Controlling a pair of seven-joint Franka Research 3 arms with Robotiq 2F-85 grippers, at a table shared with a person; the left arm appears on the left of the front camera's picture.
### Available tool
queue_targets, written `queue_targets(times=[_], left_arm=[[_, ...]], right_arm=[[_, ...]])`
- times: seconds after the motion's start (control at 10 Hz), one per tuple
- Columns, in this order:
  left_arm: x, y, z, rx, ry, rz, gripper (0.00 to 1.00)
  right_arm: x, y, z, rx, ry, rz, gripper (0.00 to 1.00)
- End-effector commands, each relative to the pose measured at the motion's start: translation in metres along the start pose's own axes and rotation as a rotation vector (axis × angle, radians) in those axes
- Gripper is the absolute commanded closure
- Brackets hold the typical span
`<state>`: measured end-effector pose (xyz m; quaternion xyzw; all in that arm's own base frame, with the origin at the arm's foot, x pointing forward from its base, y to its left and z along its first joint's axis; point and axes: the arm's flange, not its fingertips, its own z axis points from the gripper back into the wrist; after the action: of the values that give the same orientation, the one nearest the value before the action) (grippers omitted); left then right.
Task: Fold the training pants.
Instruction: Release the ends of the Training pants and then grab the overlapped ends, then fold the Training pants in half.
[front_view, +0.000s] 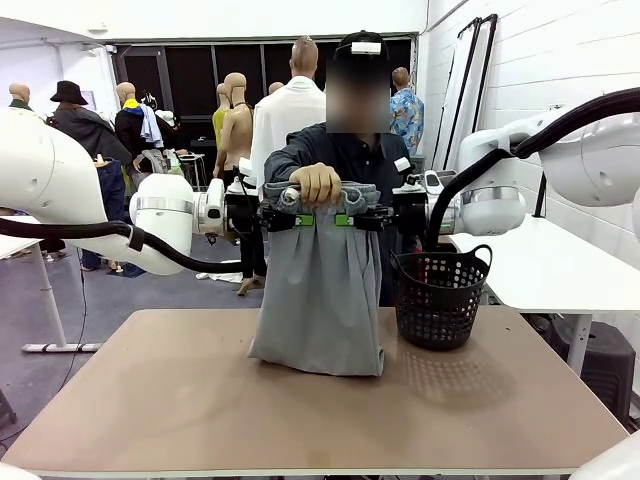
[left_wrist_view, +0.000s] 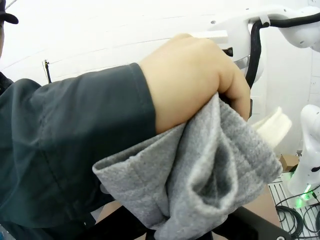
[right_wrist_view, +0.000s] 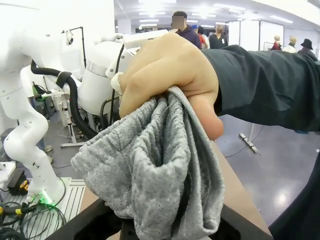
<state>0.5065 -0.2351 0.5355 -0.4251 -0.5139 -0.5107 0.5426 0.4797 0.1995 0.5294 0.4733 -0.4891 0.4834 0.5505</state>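
The light grey training pants (front_view: 320, 300) hang by their waistband above the table, with the leg ends resting on the tabletop. My left gripper (front_view: 302, 219) is shut on the waistband's left part and my right gripper (front_view: 345, 219) on its right part. Between them, a person's hand (front_view: 316, 183) clutches the bunched waistband. In the left wrist view the grey cloth (left_wrist_view: 200, 170) bulges up from between my fingers under the hand (left_wrist_view: 195, 75). The right wrist view shows the same cloth (right_wrist_view: 150, 170) and hand (right_wrist_view: 165, 70) from the other side.
A black mesh basket (front_view: 440, 295) stands on the brown table (front_view: 150, 400) right of the pants. The person in a dark shirt (front_view: 350, 155) stands at the far edge. A white table (front_view: 550, 265) is at the right.
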Motion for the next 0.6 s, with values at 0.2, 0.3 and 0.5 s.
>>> queue_targets(times=[0.2,0.3,0.5], left_arm=[[0.0,0.0,0.0,0.0,0.0,0.0,1.0],[0.0,0.0,0.0,0.0,0.0,0.0,1.0],[0.0,0.0,0.0,0.0,0.0,0.0,1.0]], right_arm=[[0.0,0.0,0.0,0.0,0.0,0.0,1.0],[0.0,0.0,0.0,0.0,0.0,0.0,1.0],[0.0,0.0,0.0,0.0,0.0,0.0,1.0]])
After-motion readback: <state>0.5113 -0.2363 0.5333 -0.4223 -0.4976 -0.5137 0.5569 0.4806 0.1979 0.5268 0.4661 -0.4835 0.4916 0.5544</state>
